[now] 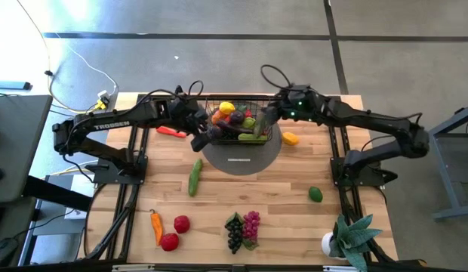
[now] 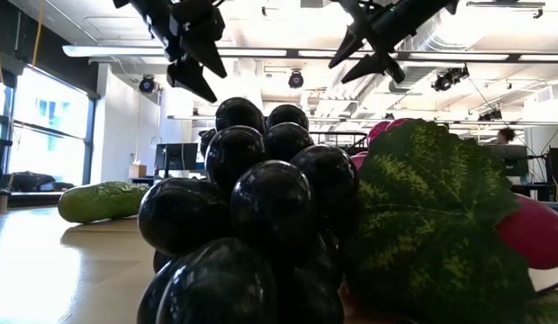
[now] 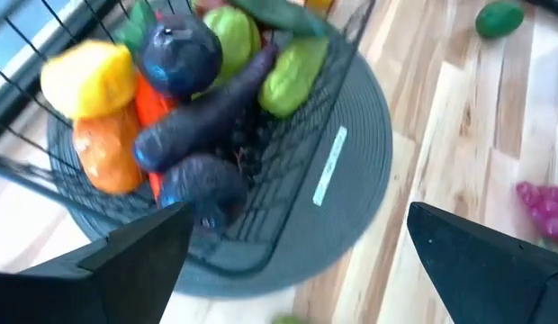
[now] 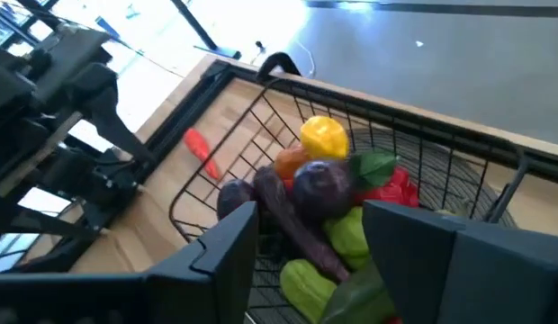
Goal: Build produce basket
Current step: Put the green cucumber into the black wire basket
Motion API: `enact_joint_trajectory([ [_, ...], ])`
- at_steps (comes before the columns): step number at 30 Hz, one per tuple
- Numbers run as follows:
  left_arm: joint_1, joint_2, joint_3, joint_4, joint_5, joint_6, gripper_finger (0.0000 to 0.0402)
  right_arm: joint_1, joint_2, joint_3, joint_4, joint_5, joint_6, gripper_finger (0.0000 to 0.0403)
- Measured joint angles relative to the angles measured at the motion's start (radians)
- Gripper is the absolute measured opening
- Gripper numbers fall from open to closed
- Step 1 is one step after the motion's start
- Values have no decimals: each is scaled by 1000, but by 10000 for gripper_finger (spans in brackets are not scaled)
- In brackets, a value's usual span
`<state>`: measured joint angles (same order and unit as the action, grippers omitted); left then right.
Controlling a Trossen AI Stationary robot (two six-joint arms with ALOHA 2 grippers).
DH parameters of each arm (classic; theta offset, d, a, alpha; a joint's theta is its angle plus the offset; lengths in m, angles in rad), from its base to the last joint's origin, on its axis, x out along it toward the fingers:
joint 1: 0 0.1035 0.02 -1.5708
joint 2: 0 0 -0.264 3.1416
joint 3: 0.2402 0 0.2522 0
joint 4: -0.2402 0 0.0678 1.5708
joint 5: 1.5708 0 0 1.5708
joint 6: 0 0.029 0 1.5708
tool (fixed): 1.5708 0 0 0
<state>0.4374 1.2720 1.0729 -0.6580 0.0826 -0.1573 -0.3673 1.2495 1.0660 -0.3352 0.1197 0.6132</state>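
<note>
While both grippers hang over the basket (image 1: 241, 125), much produce lies loose.
Left gripper (image 1: 201, 138) is spread wide, empty, at the basket's left side; the basket sits on a grey disc (image 1: 241, 157) by the tabletop's far edge; right gripper (image 1: 266, 121), parted and holding nothing, is over its right side. Cucumber (image 1: 195, 177) looks light, stiff, slick: pinch mid-length.

Pale wooden plank table (image 1: 294, 177), bearing grey round disc (image 1: 241, 160), green cucumber (image 1: 195, 177), red tomatoes (image 1: 176, 233), dark and purple grape bunches (image 1: 242, 229), small potted plant (image 1: 347, 240).
</note>
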Motion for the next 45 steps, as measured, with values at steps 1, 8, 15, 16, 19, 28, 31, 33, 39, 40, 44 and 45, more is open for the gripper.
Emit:
enact_joint_trajectory([
  [1,-3,0,0,-18,4,0,399,8,6,0,-1,8,0,195],
  [8,-67,0,0,-151,16,-38,399,57,18,0,4,12,19,224],
  [15,-160,0,0,-241,-35,-255,399,92,18,0,1,28,14,233],
  [16,-173,0,0,-252,-49,-286,399,97,18,0,-1,28,11,234],
  [19,-211,-1,-6,-281,-83,-361,399,106,18,0,-9,28,10,234],
  [28,-308,0,-116,-263,-120,-620,399,109,17,0,-51,-25,-8,234],
  [31,-337,0,-148,-258,-167,-719,399,109,17,0,-58,-27,-28,234],
  [33,-353,0,-169,-257,-183,-774,399,109,17,0,-58,-38,-35,234],
  [39,-389,0,-262,-148,-174,-870,399,109,17,0,-66,-71,-71,234],
  [40,-394,0,-277,-116,-168,-878,399,109,17,0,-68,-71,-71,234],
  [44,-408,14,-329,-8,-151,-938,399,109,17,0,-73,-72,-72,234],
  [45,-409,21,-336,1,-151,-959,399,109,17,0,-73,-72,-72,234],
])
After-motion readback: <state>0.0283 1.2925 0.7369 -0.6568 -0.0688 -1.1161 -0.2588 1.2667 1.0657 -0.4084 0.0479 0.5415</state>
